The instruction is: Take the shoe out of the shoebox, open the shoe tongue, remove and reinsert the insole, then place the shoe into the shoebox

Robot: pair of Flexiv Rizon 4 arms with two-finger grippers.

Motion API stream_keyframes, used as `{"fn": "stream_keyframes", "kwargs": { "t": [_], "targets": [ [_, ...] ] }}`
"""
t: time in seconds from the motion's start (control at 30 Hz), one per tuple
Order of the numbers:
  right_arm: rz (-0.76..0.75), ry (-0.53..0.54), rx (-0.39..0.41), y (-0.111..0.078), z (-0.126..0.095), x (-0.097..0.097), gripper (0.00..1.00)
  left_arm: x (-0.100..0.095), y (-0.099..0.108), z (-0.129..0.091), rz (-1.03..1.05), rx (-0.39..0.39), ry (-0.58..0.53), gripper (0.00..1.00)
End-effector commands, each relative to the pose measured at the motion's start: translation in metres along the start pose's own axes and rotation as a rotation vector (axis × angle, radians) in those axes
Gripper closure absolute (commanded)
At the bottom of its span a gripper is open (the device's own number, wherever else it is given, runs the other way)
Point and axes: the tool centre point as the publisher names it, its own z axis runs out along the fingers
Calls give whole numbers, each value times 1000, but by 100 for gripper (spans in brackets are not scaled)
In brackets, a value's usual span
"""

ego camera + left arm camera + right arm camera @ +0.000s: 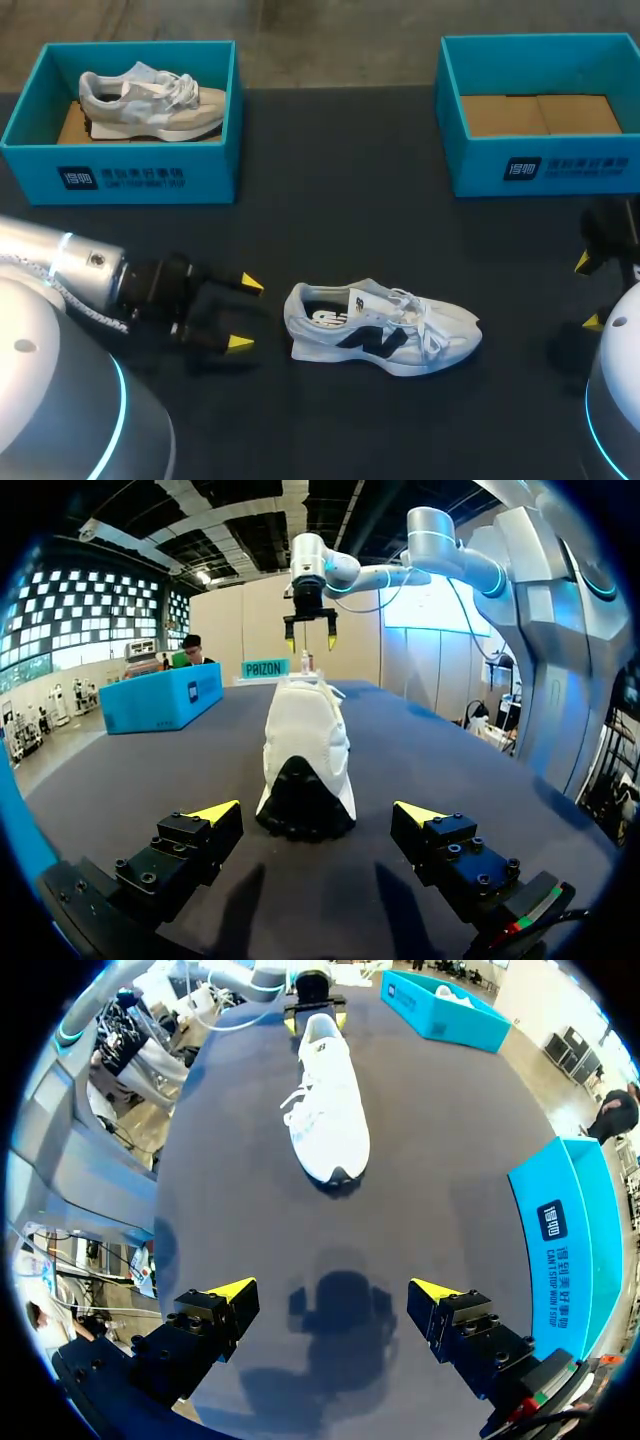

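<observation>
Two grippers gape wide, empty: close your left gripper (246, 313) squarely across the heel of the white mesh sneaker (385, 328); hold right gripper (587, 292) clear.

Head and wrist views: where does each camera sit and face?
Head view: above and behind, looking down on the table; both arms enter, left gripper and right gripper flanking the white shoe.
Left wrist view: looks along its open fingers at the shoe's heel.
Right wrist view: looks along its open fingers at the shoe's toe.
Shared: each wrist view shows the shoe with the other gripper beyond it.
</observation>
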Motion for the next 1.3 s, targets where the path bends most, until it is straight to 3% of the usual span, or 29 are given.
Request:
{"fn": "stream_keyframes", "kwargs": {
  "t": [0.03,1.3],
  "targets": [
    [-1,-3,1,0,0,2,0,-4,4,9,-17,17,-5,0],
    [-1,-3,1,0,0,2,0,-17,5,44,-48,65,2,0]
  ]
}}
